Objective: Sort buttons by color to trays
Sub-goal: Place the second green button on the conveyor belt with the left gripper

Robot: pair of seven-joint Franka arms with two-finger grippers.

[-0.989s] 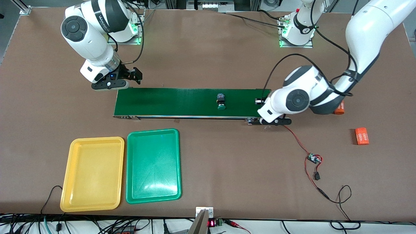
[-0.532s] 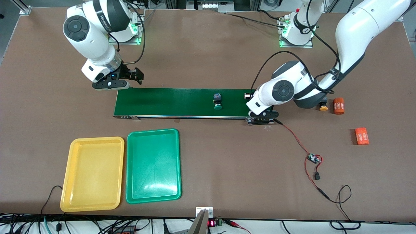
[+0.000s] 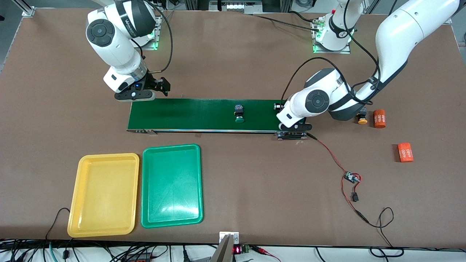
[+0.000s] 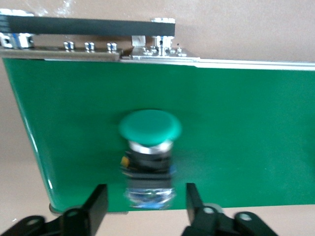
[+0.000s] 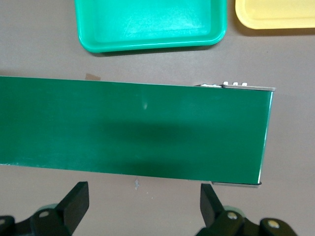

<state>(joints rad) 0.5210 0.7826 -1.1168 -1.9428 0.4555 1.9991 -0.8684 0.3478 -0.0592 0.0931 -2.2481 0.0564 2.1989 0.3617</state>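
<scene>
Plainly, the biggest hazard is the long dark-green conveyor belt (image 3: 189,114) across the middle of the front view. It appears to carry buttons toward the right arm's end, and one missed there could tip off its edge onto the table. Low in that view, the shallow yellow plastic tray (image 3: 103,194) and the shallow green plastic tray (image 3: 172,185) lie side by side with nothing in them, so a hasty drop could land in the wrong colour. The right gripper (image 3: 134,96) hovers over that belt end, jaws wide and holding nothing. The left gripper (image 3: 295,128) is over the belt's end toward the left arm, its fingers (image 4: 98,206) spread either side of a green-capped push button (image 4: 150,130) lying on the belt, gripping nothing; a crooked lift could knock it askew. A second green-capped button (image 3: 239,113) lies mid-belt, and a yellow-capped button (image 3: 361,120) sits on the table beside an orange cylinder (image 3: 379,119).
</scene>
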